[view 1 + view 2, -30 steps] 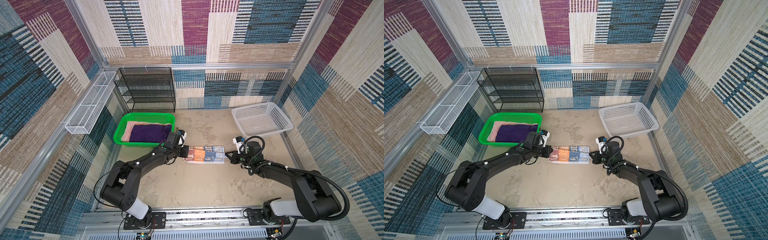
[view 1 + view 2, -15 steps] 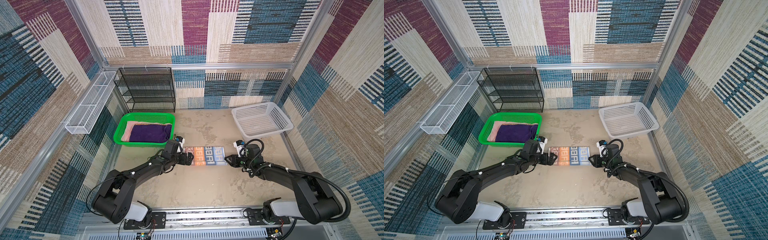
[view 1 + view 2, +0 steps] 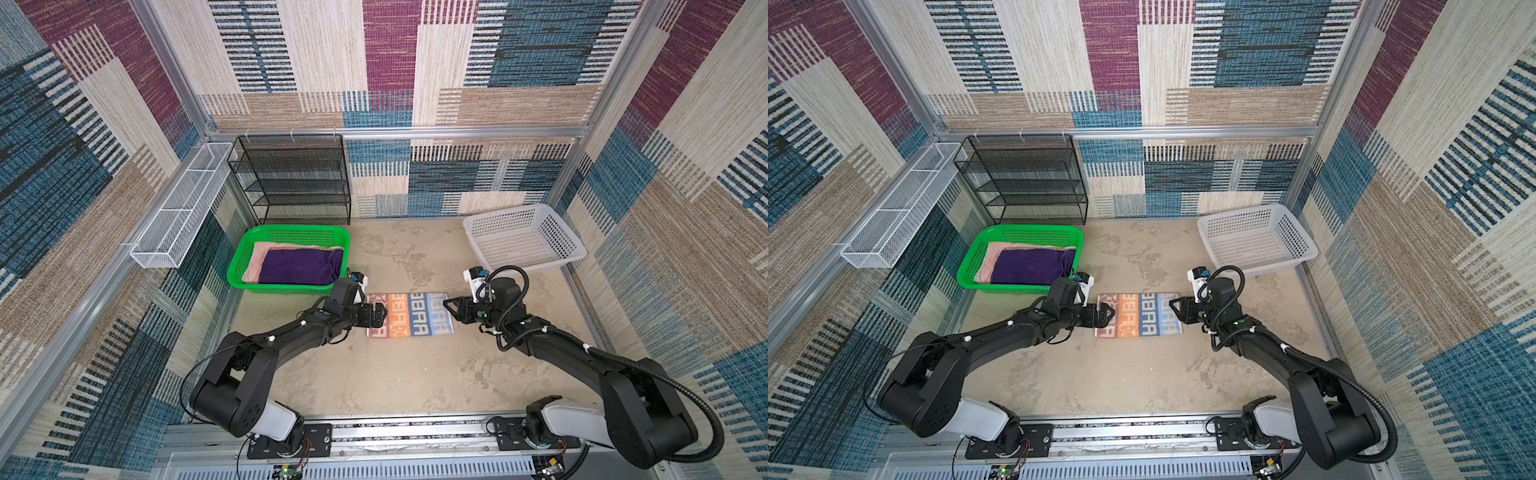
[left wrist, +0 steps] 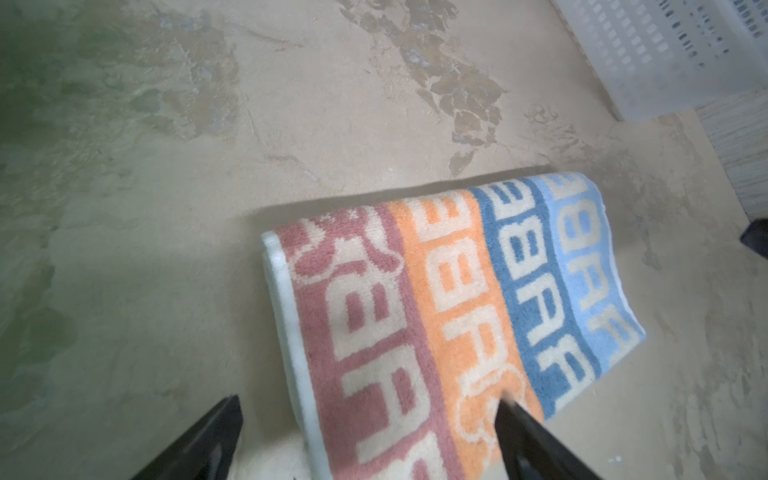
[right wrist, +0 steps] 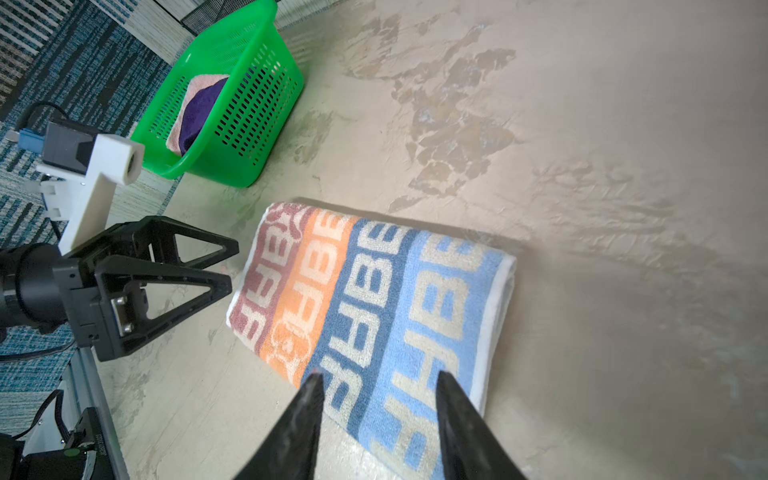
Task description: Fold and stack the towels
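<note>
Centrally on the beige tabletop [image 3: 395,374] lies a folded terry towel [image 3: 409,314], striped pink, orange and blue with big cream letters. The left gripper [image 3: 381,316], jaws spread wide, sits at its left end. The right gripper [image 3: 449,309], jaws parted, grips nothing at its right end. Far left, a green plastic basket [image 3: 291,229] holds a dark purple towel [image 3: 297,268] on a pink towel [image 3: 259,253].

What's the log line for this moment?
lettered towel: folded, flat on table | left jaws: open, at its left end | right jaws: open, at right end | green basket: purple towel on pink towel
</note>
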Robot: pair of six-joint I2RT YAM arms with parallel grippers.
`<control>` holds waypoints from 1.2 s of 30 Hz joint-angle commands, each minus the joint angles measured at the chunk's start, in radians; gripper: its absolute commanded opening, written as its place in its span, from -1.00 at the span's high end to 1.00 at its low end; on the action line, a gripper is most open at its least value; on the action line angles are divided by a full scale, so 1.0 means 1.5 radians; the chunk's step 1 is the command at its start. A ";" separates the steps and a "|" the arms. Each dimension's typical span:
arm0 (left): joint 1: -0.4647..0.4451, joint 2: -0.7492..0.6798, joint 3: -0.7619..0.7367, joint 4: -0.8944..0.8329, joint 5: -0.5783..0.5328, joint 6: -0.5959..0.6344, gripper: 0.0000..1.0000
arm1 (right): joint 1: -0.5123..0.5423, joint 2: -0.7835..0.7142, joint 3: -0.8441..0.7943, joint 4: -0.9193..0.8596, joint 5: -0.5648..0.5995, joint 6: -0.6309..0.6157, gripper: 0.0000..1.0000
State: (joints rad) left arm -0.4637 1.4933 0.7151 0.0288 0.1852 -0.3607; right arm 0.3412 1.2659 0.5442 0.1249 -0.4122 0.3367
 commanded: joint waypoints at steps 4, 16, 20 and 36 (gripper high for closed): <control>0.020 0.048 0.020 0.022 0.030 -0.024 -0.99 | 0.014 0.087 0.010 0.075 -0.009 0.040 0.11; 0.020 0.128 0.028 0.028 0.096 -0.021 -0.84 | 0.026 0.239 0.022 0.140 -0.007 0.091 0.27; 0.019 0.155 0.021 0.059 0.131 -0.037 -0.58 | 0.027 0.248 0.020 0.143 -0.003 0.093 0.27; 0.009 0.167 0.068 0.054 0.141 -0.048 1.00 | 0.026 0.233 0.008 0.155 0.013 0.078 0.20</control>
State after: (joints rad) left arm -0.4500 1.7554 0.7822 0.2066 0.4225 -0.4480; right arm 0.3801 1.6321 0.5594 0.3565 -0.4160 0.4622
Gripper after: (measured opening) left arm 0.103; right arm 0.387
